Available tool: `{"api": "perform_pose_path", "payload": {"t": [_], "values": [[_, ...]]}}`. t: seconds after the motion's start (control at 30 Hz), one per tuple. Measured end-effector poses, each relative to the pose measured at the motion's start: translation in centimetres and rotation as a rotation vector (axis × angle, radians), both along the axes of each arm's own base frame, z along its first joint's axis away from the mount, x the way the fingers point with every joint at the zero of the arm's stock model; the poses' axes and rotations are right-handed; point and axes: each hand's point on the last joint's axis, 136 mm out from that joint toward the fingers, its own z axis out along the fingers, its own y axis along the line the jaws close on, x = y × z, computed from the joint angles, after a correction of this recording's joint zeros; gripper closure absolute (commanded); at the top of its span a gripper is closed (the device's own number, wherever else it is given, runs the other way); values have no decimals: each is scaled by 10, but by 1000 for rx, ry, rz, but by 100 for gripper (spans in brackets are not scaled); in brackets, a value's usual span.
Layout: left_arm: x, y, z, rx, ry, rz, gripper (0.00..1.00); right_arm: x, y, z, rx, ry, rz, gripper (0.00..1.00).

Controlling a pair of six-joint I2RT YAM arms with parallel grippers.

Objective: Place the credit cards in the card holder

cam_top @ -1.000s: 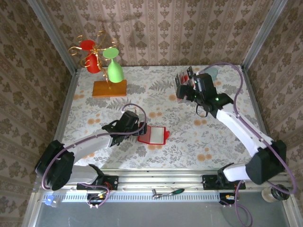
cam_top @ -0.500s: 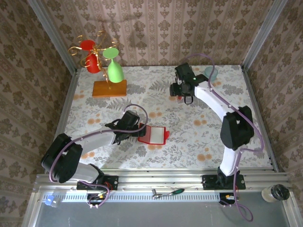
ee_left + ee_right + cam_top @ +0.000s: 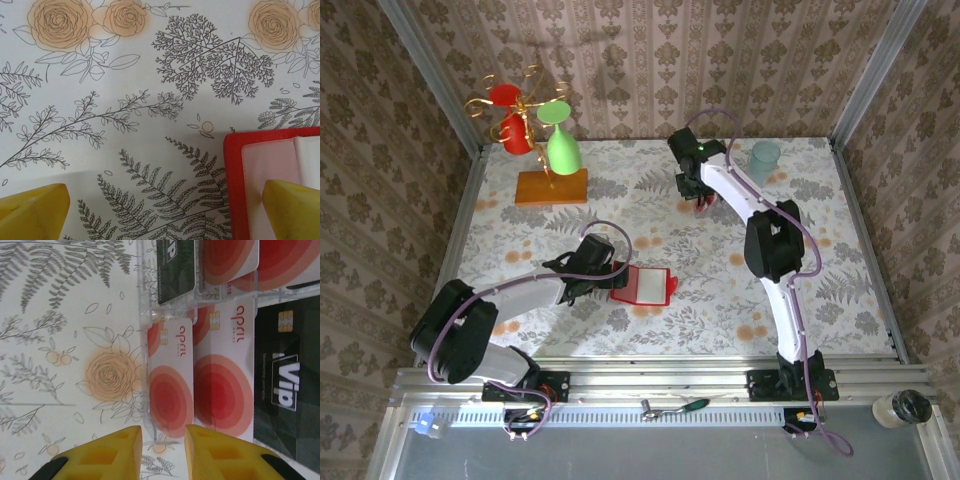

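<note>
From above, your left end effector (image 3: pixel 612 279) sits at the left edge of the red card holder (image 3: pixel 647 285). The holder lies open and flat around the middle of the worktop (image 3: pixel 840 250), a bit toward the near edge. Your right arm reaches to the far edge, and the right end effector (image 3: pixel 695 192) points down there.

In the left wrist view, the two yellow fingers (image 3: pixel 32 212) stand wide apart and hold nothing. One is over the bare cloth. The other is over the pale pocket at a corner of the card holder.

In the right wrist view, the credit cards (image 3: pixel 220 385) stand in a clear rack (image 3: pixel 145 305). The right fingers (image 3: pixel 107 455) are close together with a slim gap. They sit right at the end of the pale card with red rings (image 3: pixel 170 390). They do not pinch it yet.

You look to be at the picking-up step. Next, get a firm pinch on that one card and lift it straight out of its slot. Take care not to drag the card beside it. Then carry it to the holder, where the left side can steady things.
</note>
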Motion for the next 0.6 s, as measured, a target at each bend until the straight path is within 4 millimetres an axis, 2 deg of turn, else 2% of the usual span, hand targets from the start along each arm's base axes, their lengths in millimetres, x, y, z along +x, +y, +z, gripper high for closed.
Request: {"api": "perform_pose_path", "payload": {"t": [0.2, 0.4, 0.6], "values": [[-1, 1, -3, 0, 6, 1, 0, 9, -8, -10, -37, 24, -21, 68], [-2, 1, -4, -4, 5, -1, 0, 10, -21, -19, -48, 54, -46, 68], [-4, 3, -7, 1, 12, -1, 0, 14, -23, -22, -44, 59, -51, 68]]}}
